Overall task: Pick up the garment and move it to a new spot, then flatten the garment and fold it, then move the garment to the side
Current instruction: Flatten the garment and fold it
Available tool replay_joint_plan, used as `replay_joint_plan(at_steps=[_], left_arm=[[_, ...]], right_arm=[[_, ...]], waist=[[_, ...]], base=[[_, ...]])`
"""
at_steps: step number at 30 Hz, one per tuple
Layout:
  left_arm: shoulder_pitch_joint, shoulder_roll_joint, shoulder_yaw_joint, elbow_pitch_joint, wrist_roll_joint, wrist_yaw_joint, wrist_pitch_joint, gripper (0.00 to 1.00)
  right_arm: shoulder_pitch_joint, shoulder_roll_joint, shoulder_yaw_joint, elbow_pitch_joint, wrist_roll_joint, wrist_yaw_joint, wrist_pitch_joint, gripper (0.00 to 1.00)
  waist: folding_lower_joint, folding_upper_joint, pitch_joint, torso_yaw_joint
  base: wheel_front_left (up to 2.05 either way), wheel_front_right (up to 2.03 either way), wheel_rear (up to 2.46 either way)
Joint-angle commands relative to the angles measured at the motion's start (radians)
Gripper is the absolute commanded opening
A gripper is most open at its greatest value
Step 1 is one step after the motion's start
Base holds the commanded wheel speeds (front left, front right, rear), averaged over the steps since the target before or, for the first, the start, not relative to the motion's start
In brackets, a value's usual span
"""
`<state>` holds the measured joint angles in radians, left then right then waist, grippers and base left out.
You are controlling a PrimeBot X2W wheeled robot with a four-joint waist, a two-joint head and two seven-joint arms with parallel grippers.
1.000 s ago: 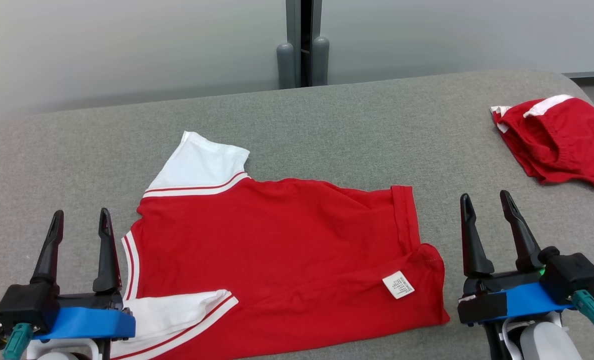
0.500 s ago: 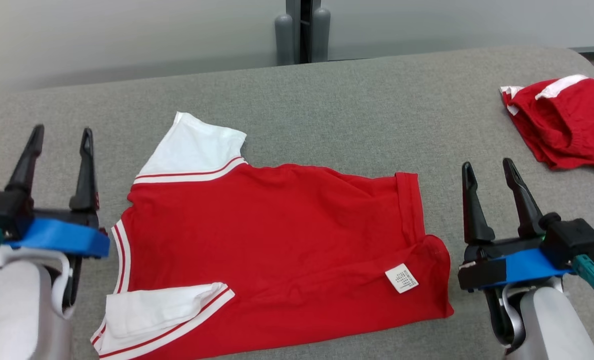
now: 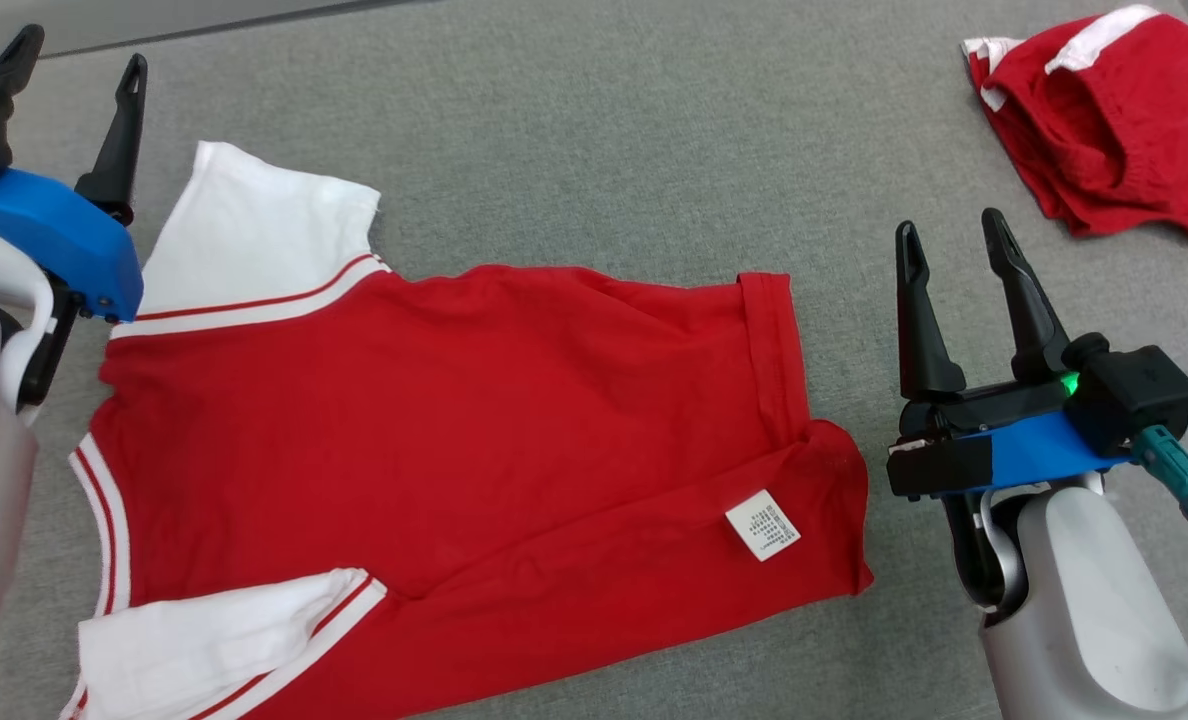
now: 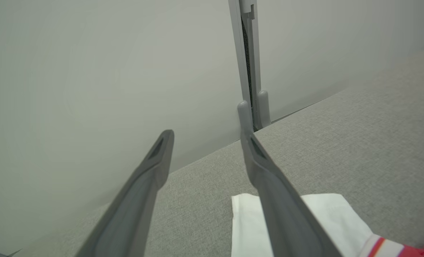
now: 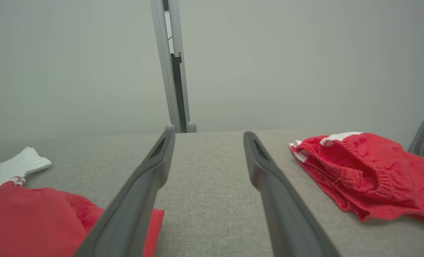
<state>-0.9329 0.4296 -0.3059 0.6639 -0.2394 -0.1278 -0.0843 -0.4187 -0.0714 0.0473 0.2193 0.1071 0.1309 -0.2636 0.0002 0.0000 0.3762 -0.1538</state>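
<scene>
head: garment, its label | right wrist: wall post

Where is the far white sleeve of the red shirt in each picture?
Head view: the far white sleeve is at the upper left.
Left wrist view: the sleeve is at the bottom edge, right of middle.
Right wrist view: the sleeve is at the far left, halfway down.
Shared landmark: the red-and-white stripes joining it to the red shirt.
</scene>
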Motion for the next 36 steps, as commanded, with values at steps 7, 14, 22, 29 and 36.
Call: replay_joint_plan(at_steps=[7,14,22,29,36], left_arm=[[-0.121,0.080,-0.203,0.125,-0.117,-0.003,0.112,1.00],[-0.174,0.117,-0.326,0.192,-0.219,-0.003,0.199,1.00],[-0.185,0.127,-0.438,0.256,-0.345,-0.003,0.291,0.89],[-0.219,0.146,-0.516,0.235,-0.421,-0.003,0.284,0.00],[-0.256,0.121,-0.571,0.235,-0.455,-0.003,0.213,0.00]], right_arm=[[-0.050,0.013,0.005,-0.006,0.008,0.000,0.000,1.00],[-0.067,0.017,0.008,-0.006,0.007,0.000,0.000,1.00],[-0.080,0.016,0.015,0.010,-0.002,-0.001,0.000,1.00],[-0.123,-0.038,0.097,0.041,0.022,0.000,0.032,1.00],[-0.191,-0.111,0.239,0.022,0.099,-0.001,0.194,1.00]], waist=[[-0.0002,0.0000,0.103,-0.075],[-0.0002,0.0000,0.139,-0.094],[-0.0002,0.0000,0.152,-0.099],[-0.0002,0.0000,0.133,-0.085],[-0.0002,0.0000,0.110,-0.063]], base=[[0.00,0.00,0.00],[0.00,0.00,0.00],[0.00,0.00,0.00],[0.00,0.00,0.00],[0.00,0.00,0.00]])
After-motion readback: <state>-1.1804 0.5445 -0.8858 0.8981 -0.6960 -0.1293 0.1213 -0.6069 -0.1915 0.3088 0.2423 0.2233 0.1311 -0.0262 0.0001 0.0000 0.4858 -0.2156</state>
